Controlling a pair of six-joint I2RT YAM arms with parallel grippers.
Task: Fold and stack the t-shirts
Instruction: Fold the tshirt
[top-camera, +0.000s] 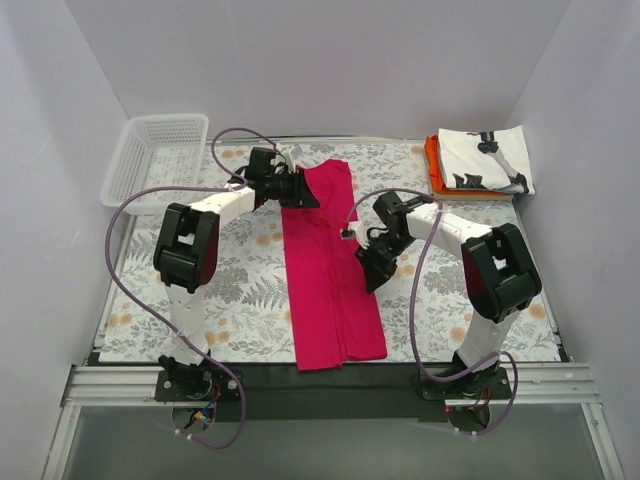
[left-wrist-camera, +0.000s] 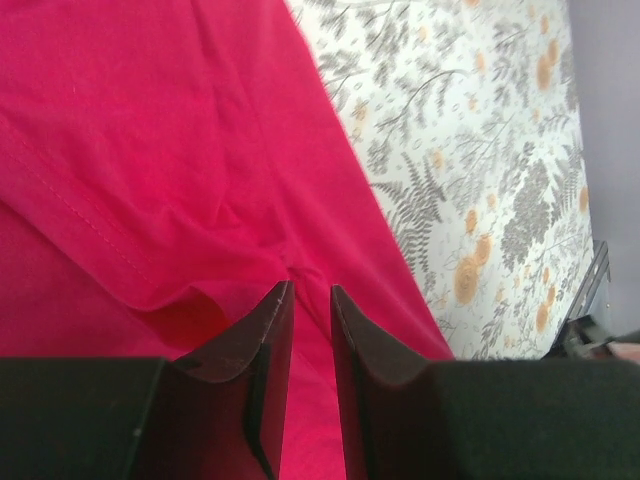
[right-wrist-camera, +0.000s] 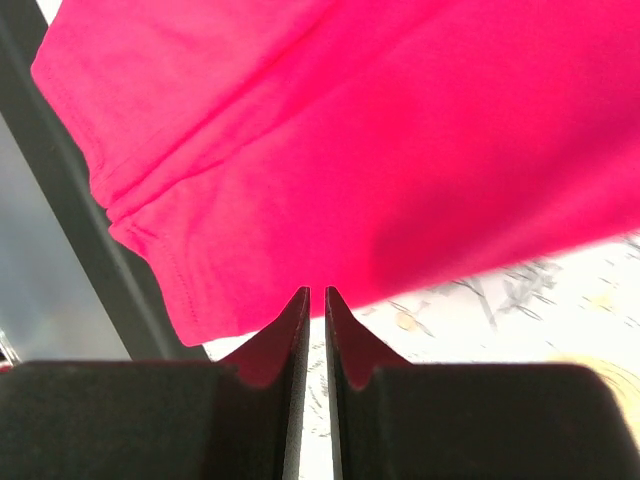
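On my overhead feed the crimson-pink shirt (top-camera: 330, 270) lies folded into a long strip down the middle of the desk (top-camera: 240, 300), from the far side to the near edge. My left hand (top-camera: 303, 190) is at its far left edge. On the wrist feed that hand (left-wrist-camera: 308, 290) is narrow, and the cloth lies below its open tips, not pinched. My right hand (top-camera: 370, 275) sits at the strip's right edge, its fingers (right-wrist-camera: 345, 350) drawn almost together with the tips at the hem. They catch no cloth. The white shirt (top-camera: 485, 160) rests on the orange shirt (top-camera: 432, 165) in the far right corner, and the basket (top-camera: 155, 155) is at far left.
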